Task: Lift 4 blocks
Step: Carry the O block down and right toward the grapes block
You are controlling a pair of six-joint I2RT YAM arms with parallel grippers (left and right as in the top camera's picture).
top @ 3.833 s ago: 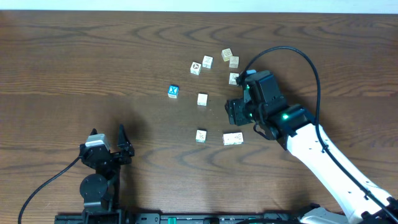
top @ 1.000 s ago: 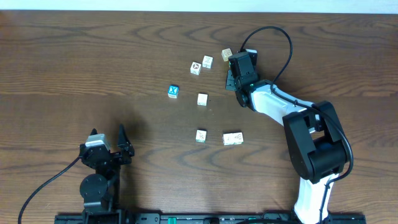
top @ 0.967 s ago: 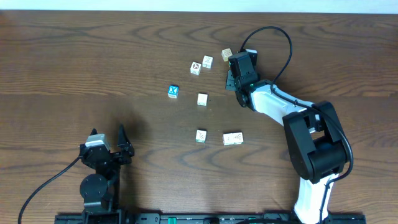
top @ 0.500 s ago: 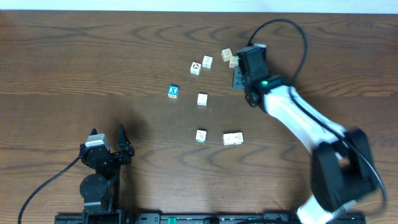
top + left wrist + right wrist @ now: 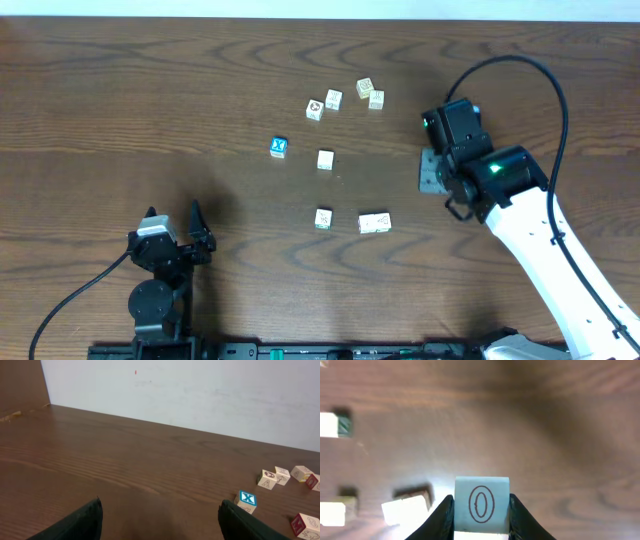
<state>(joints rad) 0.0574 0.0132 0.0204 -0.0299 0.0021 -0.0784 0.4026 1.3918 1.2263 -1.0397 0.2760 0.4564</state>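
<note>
1. Right gripper (image 5: 431, 171) closed narrow on one block (image 5: 482, 502): a pale, square-edged wooden cube with a smooth front face printed with a thin dark oval.
2. Pinched on its two opposite sides by rounded, glossy black fingers (image 5: 441, 516), pads flat against the wood.
3. Held at the right side of the table (image 5: 120, 90), well apart from every other cube. Dark brown boards with wavy grain beneath, blurred in the right wrist view.
4. Loose near the far edge, a cluster of four cream cubes (image 5: 333, 99), close together, printed faces too small to read.
5. Alone at the middle, a single cream cube (image 5: 325, 159).
6. Nearer the arms, a small cream cube (image 5: 323, 218) and just beside it a wider pale piece (image 5: 374, 223). Cannot tell whether that is one block or two pressed side by side.
7. Left of the middle cube, a blue-and-white cube (image 5: 279, 147) with an X on its top face.
8. Left gripper (image 5: 160, 510) partly open, nothing between its matte black tips, at the near left of the table.
</note>
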